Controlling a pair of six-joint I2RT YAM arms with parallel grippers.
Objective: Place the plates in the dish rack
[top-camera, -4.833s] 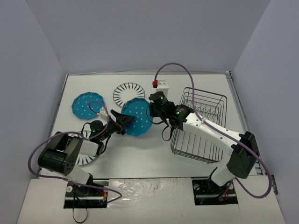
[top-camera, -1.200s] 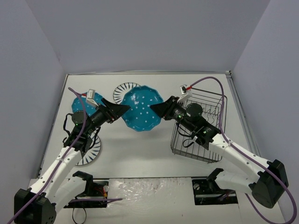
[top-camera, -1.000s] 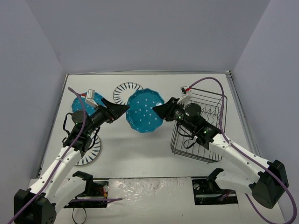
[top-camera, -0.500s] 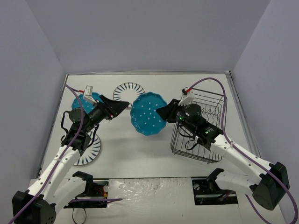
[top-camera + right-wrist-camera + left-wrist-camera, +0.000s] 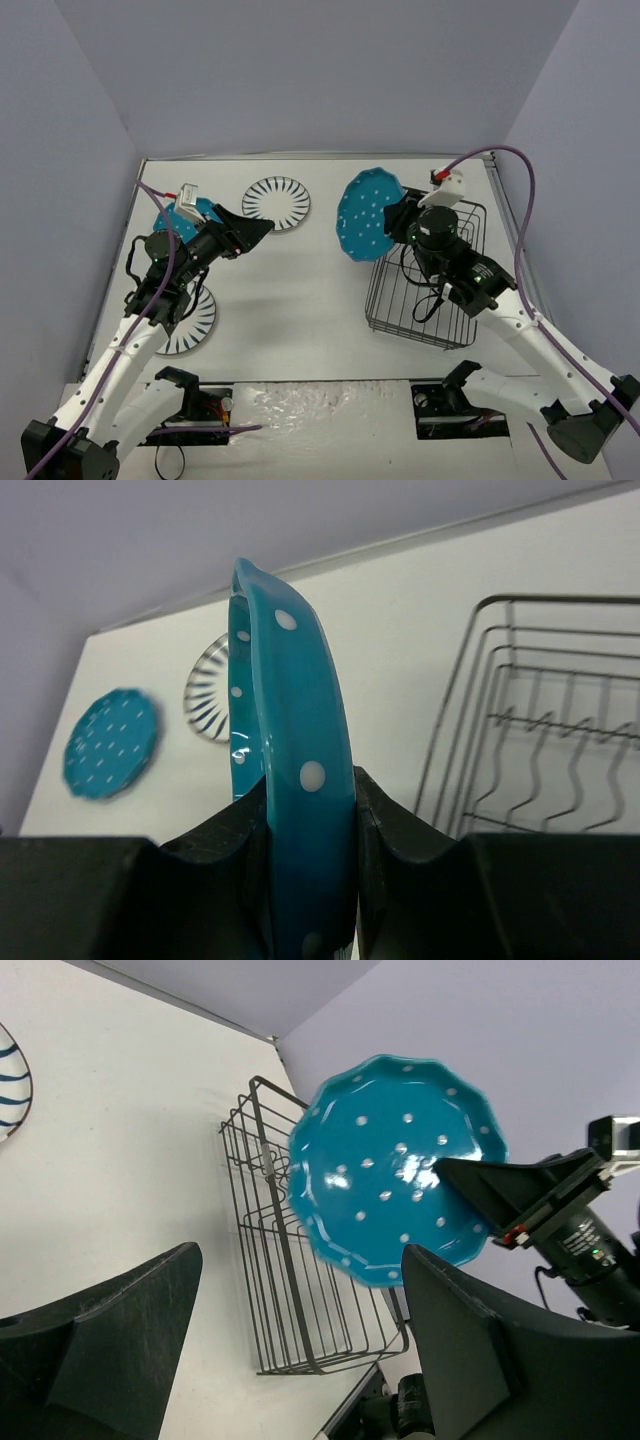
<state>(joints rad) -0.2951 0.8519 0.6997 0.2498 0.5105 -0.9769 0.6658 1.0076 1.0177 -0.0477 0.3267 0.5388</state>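
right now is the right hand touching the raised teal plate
Touching. Right wrist view: fingers of the right hand press both faces of the teal plate.

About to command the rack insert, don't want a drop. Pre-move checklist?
1. Right end effector shut on the teal dotted plate rim: ok.
2. Plate held on edge: ok.
3. Left end effector open, apart from the plate: ok.
4. Dish rack prongs free of plates: ok.
5. Plate over the rack interior: not ok, at its left edge.
6. Plate lined up with a prong slot: cannot tell.
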